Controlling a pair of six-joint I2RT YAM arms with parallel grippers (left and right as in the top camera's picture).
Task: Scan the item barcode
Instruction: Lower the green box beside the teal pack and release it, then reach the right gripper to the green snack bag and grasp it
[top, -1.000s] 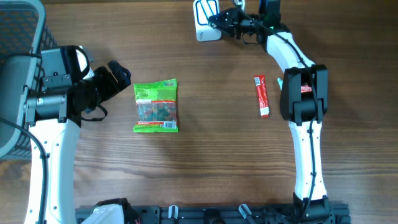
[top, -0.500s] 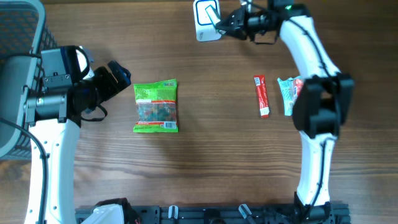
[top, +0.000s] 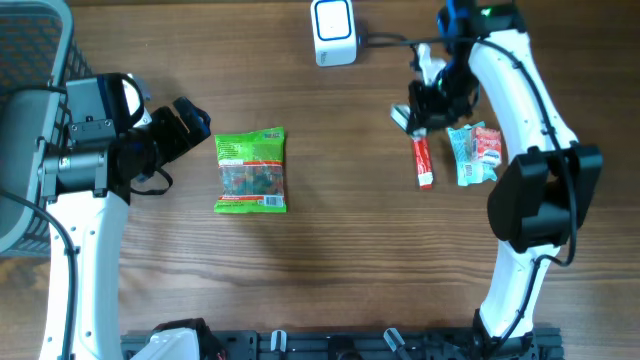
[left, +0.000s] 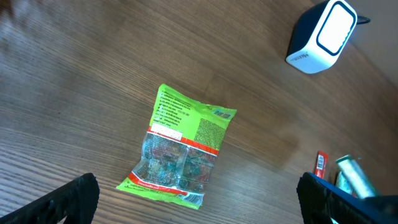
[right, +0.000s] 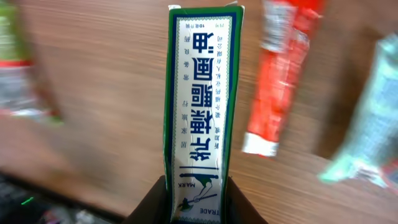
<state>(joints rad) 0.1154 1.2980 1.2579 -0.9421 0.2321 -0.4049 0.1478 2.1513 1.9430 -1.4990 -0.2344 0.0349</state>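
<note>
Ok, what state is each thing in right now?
left tool: open, empty
right tool: shut on green-edged box
green-edged box: held, off the table
scanner: upright on table
green bag: flat on table
red stick pack: flat on table
teal packet: flat on table

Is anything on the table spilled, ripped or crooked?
No, nothing stands out. The green snack bag, red stick packet and teal packet lie flat and look whole, with nothing spilled. The right gripper holds a slim green-and-white box squarely.
</note>
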